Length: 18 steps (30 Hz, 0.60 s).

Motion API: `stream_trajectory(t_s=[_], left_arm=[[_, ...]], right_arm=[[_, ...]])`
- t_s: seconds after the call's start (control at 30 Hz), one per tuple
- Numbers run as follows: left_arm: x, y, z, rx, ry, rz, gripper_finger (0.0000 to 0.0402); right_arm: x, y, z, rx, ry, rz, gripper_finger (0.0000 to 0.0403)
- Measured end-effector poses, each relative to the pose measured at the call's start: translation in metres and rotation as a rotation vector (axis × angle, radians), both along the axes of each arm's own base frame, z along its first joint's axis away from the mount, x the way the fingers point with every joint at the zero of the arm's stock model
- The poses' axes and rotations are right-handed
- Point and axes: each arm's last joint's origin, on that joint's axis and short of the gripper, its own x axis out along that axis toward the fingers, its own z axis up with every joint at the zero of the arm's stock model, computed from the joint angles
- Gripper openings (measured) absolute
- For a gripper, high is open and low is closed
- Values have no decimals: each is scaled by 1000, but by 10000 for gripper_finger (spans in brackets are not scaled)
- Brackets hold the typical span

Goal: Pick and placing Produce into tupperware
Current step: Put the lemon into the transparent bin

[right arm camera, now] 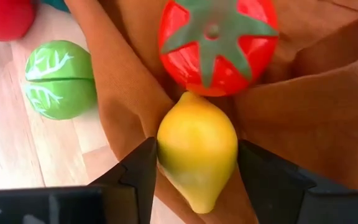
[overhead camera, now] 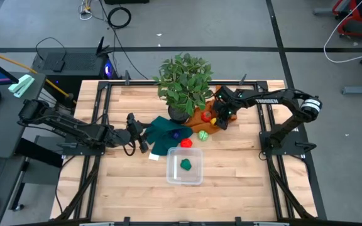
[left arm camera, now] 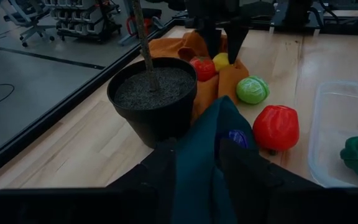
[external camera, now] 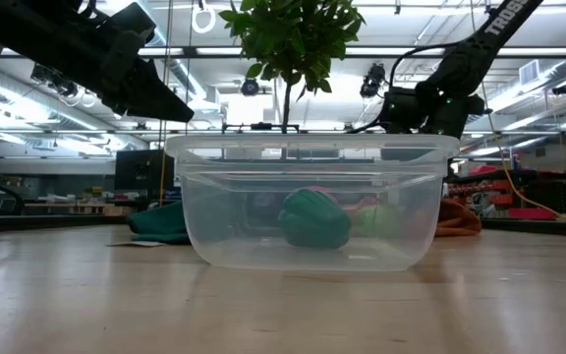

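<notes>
The clear tupperware [overhead camera: 171, 177] stands on the table's near middle with a green pepper [overhead camera: 185, 164] inside. A red pepper [overhead camera: 186, 143] and a green cabbage [overhead camera: 203, 134] lie on the wood beyond it. A tomato [right arm camera: 216, 43] and a yellow lemon [right arm camera: 197, 146] lie on an orange cloth [right arm camera: 303, 106]. My right gripper [right arm camera: 197, 171] is down at the lemon, closing on it. My left gripper [left arm camera: 197, 168] is part open and empty above a dark green cloth [overhead camera: 168, 133], on which a purple item [left arm camera: 237, 138] lies. My left gripper has nothing between its two fingers, coming from the table's left; the green cloth spreads on the table. My right gripper has the lemon's two long sides [right arm camera: 166, 149] between its fingers [right arm camera: 138, 171], coming from above, across the lemon. The lemon lies on the orange cloth.
A potted plant in a black pot [left arm camera: 154, 93] stands just left of the orange cloth, and its leaves [overhead camera: 182, 78] overhang the table's far middle. Black rails [overhead camera: 102, 113] run along the table's sides. Bare wood lies on both sides of the tupperware.
</notes>
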Motion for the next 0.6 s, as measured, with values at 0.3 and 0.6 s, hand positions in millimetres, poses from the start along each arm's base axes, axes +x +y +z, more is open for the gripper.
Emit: stream_trajectory(t_s=[0.3, 0.6], left_arm=[[0, 0, 0, 1, 1, 1, 130], [0, 0, 0, 2, 1, 1, 130]], right_arm=[[0, 0, 3, -43, -12, 0, 151], [-1, 0, 4, -39, -10, 0, 133]])
